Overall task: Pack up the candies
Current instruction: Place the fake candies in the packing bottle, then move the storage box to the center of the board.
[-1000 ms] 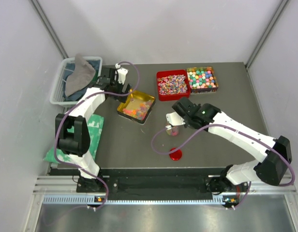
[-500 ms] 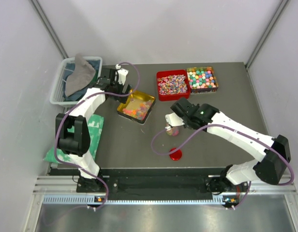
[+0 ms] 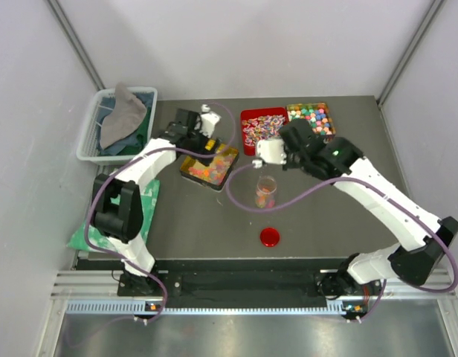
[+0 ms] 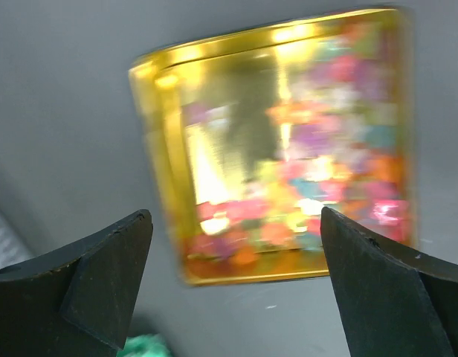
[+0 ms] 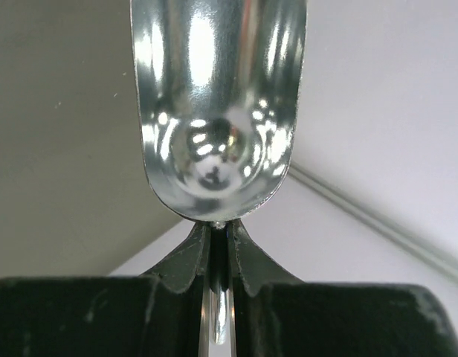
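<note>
Two robot arms are working over a dark table (image 3: 214,216), packing candies into a small clear jar (image 3: 265,191). The right claw (image 5: 218,236) is pinching shut on the thin handle of a shiny metal scoop (image 5: 218,104), whose bowl is showing empty. It is hovering between the jar and a red tin (image 3: 246,143) of pink and white pieces (image 3: 262,126), probably so it can dip for a load. Pastel balls (image 3: 311,119) are sitting in the next tin along.

The jar is standing upright in mid-table with some sweets already inside. A red lid (image 3: 271,237) is lying nearer the arms, off the jar so its mouth is open for filling.

The left claw (image 4: 235,223) is hanging spread wide, gripping nothing, above a gold tin (image 4: 166,163) of gummy bits (image 4: 288,193). That view is blurred, but the claw seems to be poised to steady the tin.
</note>
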`<state>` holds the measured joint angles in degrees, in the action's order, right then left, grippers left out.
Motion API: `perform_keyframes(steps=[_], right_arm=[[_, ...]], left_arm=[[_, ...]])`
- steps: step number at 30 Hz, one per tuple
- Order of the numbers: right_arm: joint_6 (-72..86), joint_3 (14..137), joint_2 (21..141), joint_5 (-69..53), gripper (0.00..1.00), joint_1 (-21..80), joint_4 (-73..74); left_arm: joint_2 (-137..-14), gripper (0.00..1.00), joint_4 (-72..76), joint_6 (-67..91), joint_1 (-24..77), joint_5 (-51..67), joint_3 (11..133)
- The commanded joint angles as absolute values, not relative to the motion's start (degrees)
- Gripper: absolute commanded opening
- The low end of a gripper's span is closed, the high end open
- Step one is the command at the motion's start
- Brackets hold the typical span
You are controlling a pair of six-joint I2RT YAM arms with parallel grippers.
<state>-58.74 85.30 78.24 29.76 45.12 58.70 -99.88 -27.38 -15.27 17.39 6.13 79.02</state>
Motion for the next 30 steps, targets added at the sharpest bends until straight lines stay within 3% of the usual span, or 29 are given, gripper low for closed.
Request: perform_keyframes(steps=[1,8,17,19,21,24,25,30], right_arm=[[-52.65,92.02,75.51,20.14,0.0,38.07,61.35],[-47.29,88.26,68.66,12.92,0.0,28.92,57.57],[-43.77,82.27,61.53,10.99,0.0,26.98,55.55],[-43.51,81.92,60.74,10.46,0.0,26.89,55.46],[-42.89,81.3,60.38,9.94,0.0,26.81,55.37],[-42.01,78.93,59.86,9.58,0.0,26.72,53.8],[-41.84,78.32,59.42,9.49,0.0,26.81,53.35],[-40.34,75.68,58.8,8.79,0.0,26.81,51.68]], left_arm=[[-97.03,0.99,-24.61,-18.98,26.16,5.37,77.87],[-101.24,0.99,-23.82,-18.46,31.99,-1.84,79.1],[-107.66,0.99,-21.36,-17.84,32.78,-6.24,80.33],[-109.07,0.95,-21.27,-17.67,32.78,-6.07,80.94],[-110.21,0.9,-21.36,-17.67,32.78,-6.15,81.38],[-111.18,0.71,-21.27,-17.32,32.78,-6.59,81.91],[-111.36,0.6,-21.01,-17.4,32.78,-6.68,81.91],[-112.41,0.36,-20.22,-17.93,32.7,-8.69,81.83]])
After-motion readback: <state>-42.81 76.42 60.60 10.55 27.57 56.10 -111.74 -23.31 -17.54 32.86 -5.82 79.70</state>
